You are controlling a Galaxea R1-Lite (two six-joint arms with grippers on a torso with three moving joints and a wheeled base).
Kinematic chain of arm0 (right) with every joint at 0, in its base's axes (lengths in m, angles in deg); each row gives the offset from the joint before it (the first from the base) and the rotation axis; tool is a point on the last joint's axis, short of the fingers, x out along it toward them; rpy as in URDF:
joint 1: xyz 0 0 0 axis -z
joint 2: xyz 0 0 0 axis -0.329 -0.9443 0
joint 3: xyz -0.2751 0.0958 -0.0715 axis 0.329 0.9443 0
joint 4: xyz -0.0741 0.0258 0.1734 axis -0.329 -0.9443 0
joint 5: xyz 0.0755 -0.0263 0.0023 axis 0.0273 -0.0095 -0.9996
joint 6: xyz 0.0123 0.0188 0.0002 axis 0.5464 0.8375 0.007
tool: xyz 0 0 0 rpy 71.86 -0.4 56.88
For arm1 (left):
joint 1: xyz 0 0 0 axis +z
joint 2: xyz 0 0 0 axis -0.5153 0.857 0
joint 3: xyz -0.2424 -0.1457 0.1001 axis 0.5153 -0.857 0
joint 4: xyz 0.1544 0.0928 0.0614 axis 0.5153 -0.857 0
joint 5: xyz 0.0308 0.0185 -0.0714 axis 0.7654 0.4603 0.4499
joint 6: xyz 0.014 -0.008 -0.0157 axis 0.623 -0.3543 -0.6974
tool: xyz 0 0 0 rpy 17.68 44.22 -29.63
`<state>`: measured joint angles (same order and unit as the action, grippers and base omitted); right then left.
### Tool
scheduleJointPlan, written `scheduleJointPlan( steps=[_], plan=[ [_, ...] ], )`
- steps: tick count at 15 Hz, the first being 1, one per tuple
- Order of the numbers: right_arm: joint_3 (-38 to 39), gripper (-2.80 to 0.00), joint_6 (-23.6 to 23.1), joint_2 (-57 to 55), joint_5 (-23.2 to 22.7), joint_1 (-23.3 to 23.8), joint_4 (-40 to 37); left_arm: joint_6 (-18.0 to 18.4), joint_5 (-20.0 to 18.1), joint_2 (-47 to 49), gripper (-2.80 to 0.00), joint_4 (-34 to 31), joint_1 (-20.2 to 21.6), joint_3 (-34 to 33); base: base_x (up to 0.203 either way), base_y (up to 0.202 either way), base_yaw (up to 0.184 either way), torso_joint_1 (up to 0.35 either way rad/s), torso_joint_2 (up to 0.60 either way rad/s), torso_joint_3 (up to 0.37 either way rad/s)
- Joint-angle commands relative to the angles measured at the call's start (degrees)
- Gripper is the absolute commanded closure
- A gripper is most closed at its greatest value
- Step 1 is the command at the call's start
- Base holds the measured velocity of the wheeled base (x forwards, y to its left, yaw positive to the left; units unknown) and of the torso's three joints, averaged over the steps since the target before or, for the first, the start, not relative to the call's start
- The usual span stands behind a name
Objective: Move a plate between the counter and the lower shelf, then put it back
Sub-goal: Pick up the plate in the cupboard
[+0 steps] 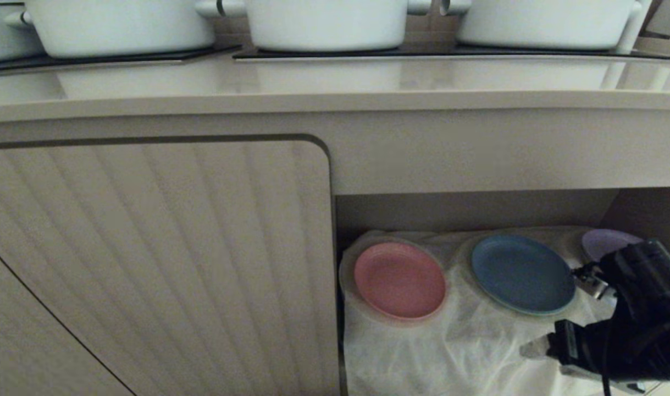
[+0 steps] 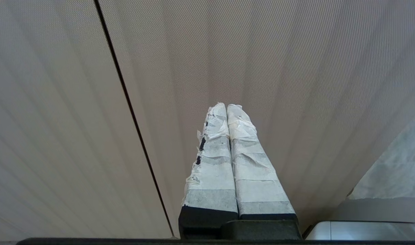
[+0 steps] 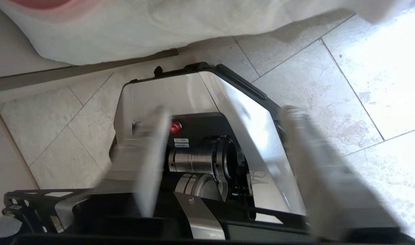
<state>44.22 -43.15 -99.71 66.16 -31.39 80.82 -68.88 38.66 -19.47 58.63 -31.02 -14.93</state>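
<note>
A: Right arm's black wrist sits nearest the lens, low at the head view's right edge, in front of the lower shelf [image 1: 477,352] opening. Its pose?

B: Bent down low, wrist camera looking at floor tiles [image 3: 364,68] and the robot's own base [image 3: 180,98]. Right gripper [image 3: 224,136] has its fingers [image 3: 153,143] spread well apart with nothing between them, blurred in the wrist view. Released, empty.

A: Big stuff first then. Counter [image 1: 335,82]?

B: Runs across the top of the head view, thick rounded front edge, black cooktop panels [image 1: 450,53] set in. Four white pots [image 1: 324,22] stand on the panels. No plate on the bare counter surface.

A: Cabinet door [image 1: 148,264]?

B: Ribbed beige, shut, left of the shelf opening. Left gripper [image 2: 226,109] points at it, taped fingers pressed together, clenched on nothing. Left arm not in the head view.

A: Shelf?

B: Recessed under the counter, wrinkled white cloth [image 1: 450,341] draped over it and hanging off the front.

A: Plate [image 1: 399,280]?

B: Pink, flat on the cloth at the shelf's left end, near the door edge. Blue plate [image 1: 522,274] just beside it to the right, apart, not touching. Purple plate [image 1: 607,242] further right at the back, partly hidden by the right arm. Right gripper well apart from the pink one.
</note>
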Motion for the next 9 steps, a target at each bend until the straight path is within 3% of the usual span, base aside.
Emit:
scheduleJointPlan(
  steps=[1, 9],
  plan=[
    [0.9, 0.00, 0.2, 1.4, -0.1, 0.0, 0.0, 0.0, 0.0, 0.0, 0.00, 0.0, 0.0, 0.0, 0.000, 0.000, 0.000, 0.000, 0.00, 0.000],
    [4.7, 0.00, 0.1, 5.6, 0.0, 0.0, -0.2, 0.0, 0.0, 0.0, 0.00, 0.0, 0.0, 0.0, 0.000, 0.000, 0.000, 0.000, 0.00, 0.000]
  ],
)
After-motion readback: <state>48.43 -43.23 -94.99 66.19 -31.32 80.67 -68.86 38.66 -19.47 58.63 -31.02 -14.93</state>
